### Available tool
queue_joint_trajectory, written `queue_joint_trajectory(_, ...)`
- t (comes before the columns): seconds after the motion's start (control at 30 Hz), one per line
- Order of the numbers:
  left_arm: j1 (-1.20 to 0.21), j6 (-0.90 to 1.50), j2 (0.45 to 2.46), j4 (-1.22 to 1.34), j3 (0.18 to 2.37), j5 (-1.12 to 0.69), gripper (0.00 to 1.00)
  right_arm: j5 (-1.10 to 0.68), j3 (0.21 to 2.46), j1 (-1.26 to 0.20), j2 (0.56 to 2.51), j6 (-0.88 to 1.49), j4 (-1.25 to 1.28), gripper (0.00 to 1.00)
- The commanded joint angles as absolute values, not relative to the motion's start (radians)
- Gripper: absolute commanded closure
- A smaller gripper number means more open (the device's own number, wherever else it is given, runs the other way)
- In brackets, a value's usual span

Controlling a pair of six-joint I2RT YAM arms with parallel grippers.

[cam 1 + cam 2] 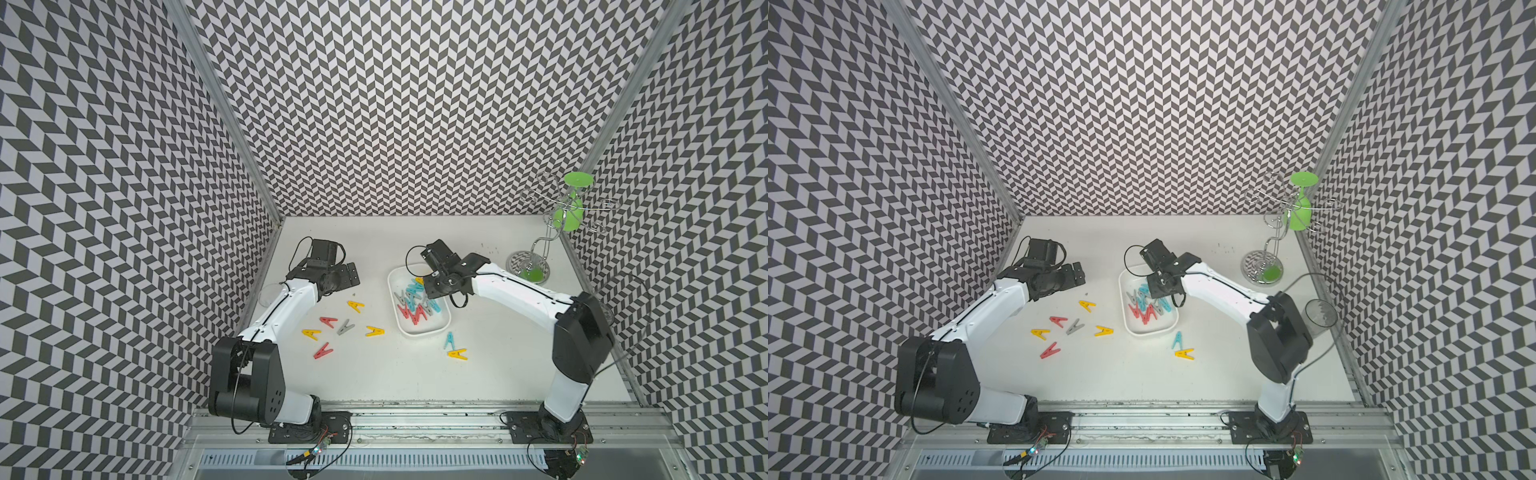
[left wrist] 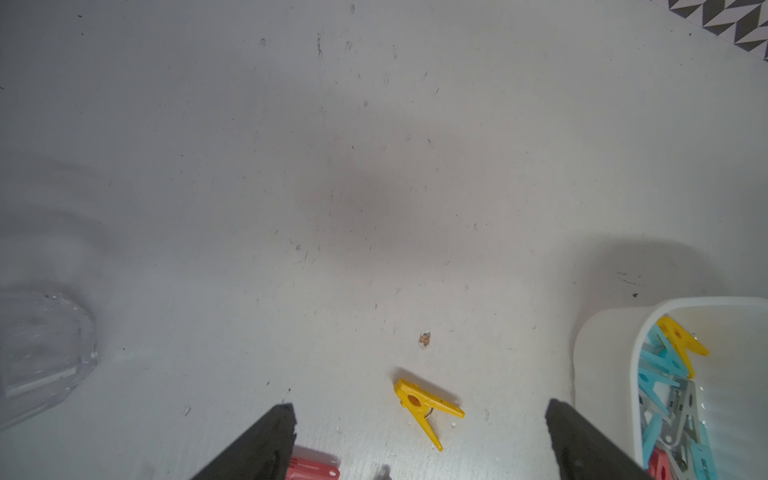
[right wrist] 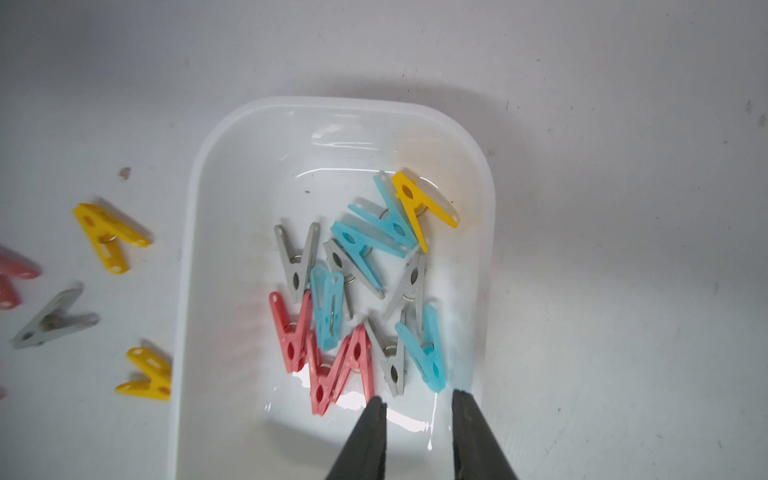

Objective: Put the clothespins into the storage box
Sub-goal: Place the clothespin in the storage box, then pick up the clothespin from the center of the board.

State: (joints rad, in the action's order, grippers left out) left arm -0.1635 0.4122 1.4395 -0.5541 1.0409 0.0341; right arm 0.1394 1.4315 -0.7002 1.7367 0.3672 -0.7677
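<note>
A white, lightly scuffed tabletop (image 1: 386, 378) is shown in both top views. A white storage box (image 1: 426, 326) is set on it near the middle. To the box's left, 6 loose clothespins (image 1: 345, 327) are scattered on the bare surface: 3 yellow, 2 red, 1 grey. A blue clothespin (image 1: 449, 340) and a yellow clothespin (image 1: 457, 354) are laid close together just beside the box's near right corner. A wire stand (image 1: 528, 266) is placed at the far right, a clear cup (image 1: 270, 293) by the left wall, and a second cup (image 1: 1320, 318) near the right edge.

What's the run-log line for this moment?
left gripper: jaws wide, empty | right gripper: jaws parted, empty, over storage box | clothespins: many boxed, several loose on table
</note>
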Motion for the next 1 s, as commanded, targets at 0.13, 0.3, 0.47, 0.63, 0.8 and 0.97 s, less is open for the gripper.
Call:
queue_joint_trajectory(0.13, -0.230, 0.412, 1.454, -0.604, 1.056, 0.030, 0.03, 0.042, 1.215, -0.562, 1.563, 0.383, -0.751, 0.68)
queue_joint_trajectory(0.3, -0.267, 0.464, 1.473, -0.654, 1.039, 0.032, 0.11, 0.036, 1.155, -0.519, 1.550, 0.358, -0.718, 0.69)
queue_joint_trajectory(0.47, -0.282, 0.499, 1.454, -0.651, 0.955, 0.019, 0.26, 0.015, 1.155, -0.517, 1.570, 0.346, -0.689, 0.70)
queue_joint_trajectory(0.63, -0.296, 0.504, 1.472, -0.615, 0.918, -0.011, 0.44, 0.003, 1.154, -0.516, 1.586, 0.331, -0.671, 0.70)
queue_joint_trajectory(0.8, -0.317, 0.512, 1.497, -0.579, 0.908, -0.012, 0.49, 0.005, 1.152, -0.514, 1.592, 0.322, -0.663, 0.70)
queue_joint_trajectory(0.97, -0.328, 0.515, 1.561, -0.581, 0.928, 0.023, 0.58, 0.000, 1.149, -0.508, 1.592, 0.321, -0.657, 0.70)
